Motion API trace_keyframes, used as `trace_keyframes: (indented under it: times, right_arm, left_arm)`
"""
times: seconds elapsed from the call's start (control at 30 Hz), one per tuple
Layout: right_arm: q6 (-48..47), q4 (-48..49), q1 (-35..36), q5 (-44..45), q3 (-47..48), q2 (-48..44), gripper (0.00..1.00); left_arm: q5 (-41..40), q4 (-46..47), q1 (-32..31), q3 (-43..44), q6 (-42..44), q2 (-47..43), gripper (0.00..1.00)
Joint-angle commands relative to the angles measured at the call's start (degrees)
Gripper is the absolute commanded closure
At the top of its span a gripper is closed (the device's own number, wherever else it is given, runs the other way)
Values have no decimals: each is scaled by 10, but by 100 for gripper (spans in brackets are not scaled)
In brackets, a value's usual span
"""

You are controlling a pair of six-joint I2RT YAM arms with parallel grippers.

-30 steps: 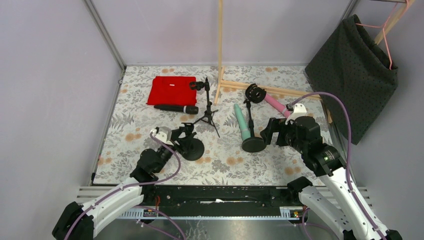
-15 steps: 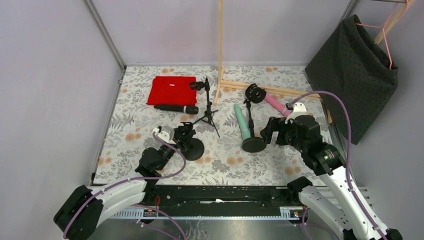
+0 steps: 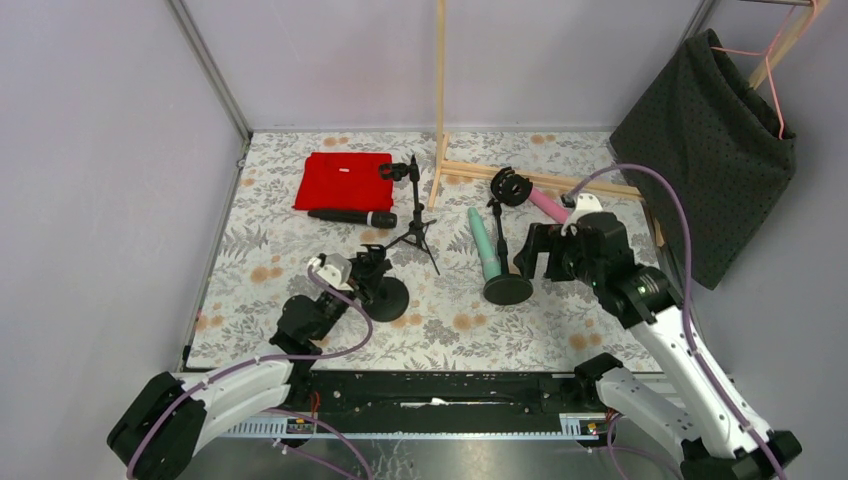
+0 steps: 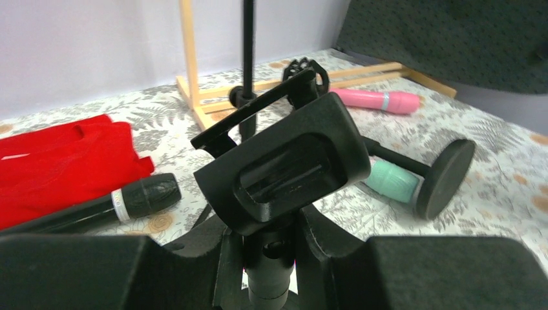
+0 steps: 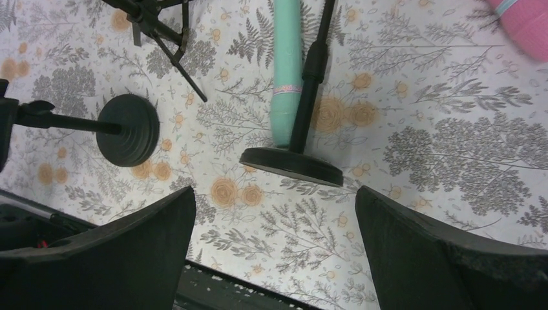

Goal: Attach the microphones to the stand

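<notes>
The left gripper (image 3: 360, 272) sits narrow around the stem of an upright round-base stand (image 4: 284, 165), though whether it grips cannot be told. The right gripper (image 5: 274, 219) hangs wide open over the green microphone (image 5: 285, 71). With the pink microphone (image 3: 547, 205) and the black microphone (image 3: 352, 216) also lying loose on the table, this looks like stand preparation, and the next move calls for grasping the green microphone.
</notes>
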Motion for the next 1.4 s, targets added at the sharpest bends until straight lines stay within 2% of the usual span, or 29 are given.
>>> trace_keyframes:
  times: [0.0,0.17,0.37,0.6,0.73,0.9,1.17,1.37]
  right_arm:
    - [22,-30,5,-48,63,81,0]
    - [19,-49,5,-89,124,224,0]
    - [5,-35,14,-50,212,376,3]
    - [-22,6,14,-52,275,521,34]
    - [-40,19,14,-29,302,584,27]
    - [-50,45,14,-17,313,638,25]
    - [-45,85,14,-2,301,690,33]
    - [-36,90,15,14,271,706,35]
  left_arm:
    - [109,18,-1,-25,21,-18,100]
    - [160,-7,-1,-37,32,-42,100]
    - [176,-66,-1,-41,49,-79,100]
    - [186,-83,-2,-39,52,-77,100]
    - [192,-79,-3,-41,65,-74,100]
    - [199,-55,-3,-48,63,-62,100]
    - [203,-41,-3,-50,60,-50,100]
    - [199,-39,-2,-52,61,-51,100]
